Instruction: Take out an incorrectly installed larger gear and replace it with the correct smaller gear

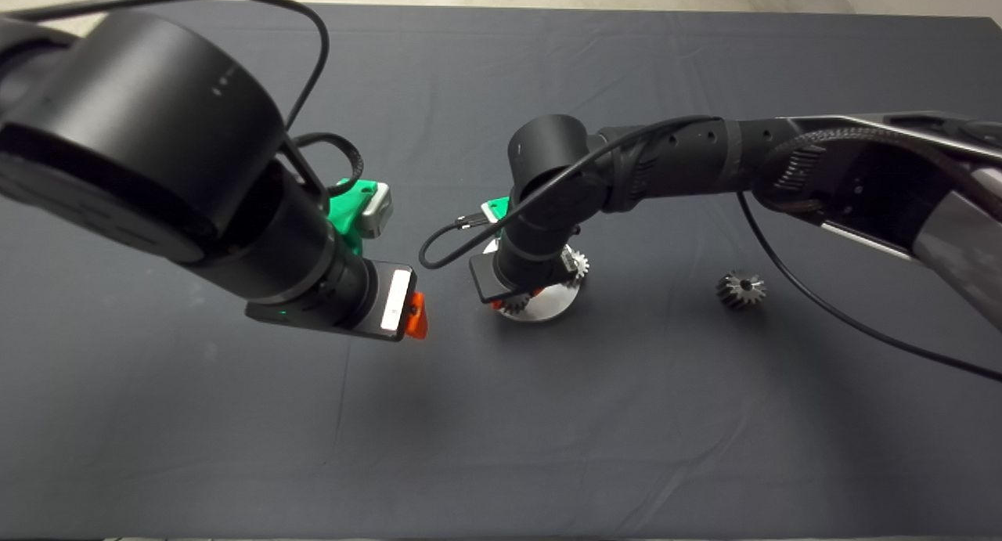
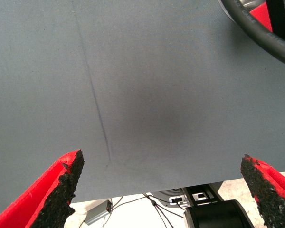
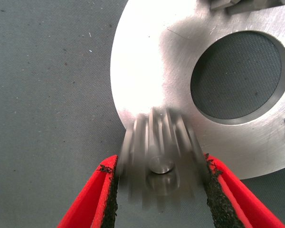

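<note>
Right gripper (image 3: 159, 190) is clamped on the smaller gear (image 3: 159, 156) over the steel disc (image 3: 152, 76) at mid-frame; the larger gear (image 1: 740, 289) lies discarded right (left gripper (image 2: 161, 190) spread, empty), leaving only seating.

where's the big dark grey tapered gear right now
In the head view the big dark grey tapered steel gear lies alone on the dark mat, on the picture's right, beyond the round silvery metal plate where the right gripper works.
</note>
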Robot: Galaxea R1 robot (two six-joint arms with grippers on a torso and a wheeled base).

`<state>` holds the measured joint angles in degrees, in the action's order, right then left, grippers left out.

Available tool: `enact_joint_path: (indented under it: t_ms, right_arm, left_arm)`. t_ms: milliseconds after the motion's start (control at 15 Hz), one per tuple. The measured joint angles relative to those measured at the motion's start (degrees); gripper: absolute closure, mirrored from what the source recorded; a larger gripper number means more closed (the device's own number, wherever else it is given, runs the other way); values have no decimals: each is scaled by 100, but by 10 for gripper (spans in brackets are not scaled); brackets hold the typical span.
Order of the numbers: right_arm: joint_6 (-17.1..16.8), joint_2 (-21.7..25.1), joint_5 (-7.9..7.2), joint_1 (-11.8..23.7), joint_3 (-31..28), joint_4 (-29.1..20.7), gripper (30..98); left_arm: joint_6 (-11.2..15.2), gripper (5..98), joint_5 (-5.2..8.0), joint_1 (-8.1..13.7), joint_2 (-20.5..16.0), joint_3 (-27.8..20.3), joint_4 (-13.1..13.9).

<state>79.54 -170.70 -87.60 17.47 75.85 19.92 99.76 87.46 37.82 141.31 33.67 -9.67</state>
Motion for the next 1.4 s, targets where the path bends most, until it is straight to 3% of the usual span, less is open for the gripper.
enact_joint_path:
  t_ms: [333,667,800,1067,1400]
  right_arm:
    - [-28,-57,-40,2,26,0,835]
    - [-41,-60,-26,92,24,-13,735]
    - [-13,-57,-24,310,-57,-27,694]
    - [219,-32,-21,1075,-518,-102,611]
    - [805,399,-10,1687,-1586,-304,556]
  left_arm:
    - [0,195,0,0,15,1,0]
    - [0,195,0,0,12,39,-2]
    - [0,195,0,0,11,39,-2]
    - [0,195,0,0,-7,37,0]
    - [2,195,0,0,-30,-64,0]
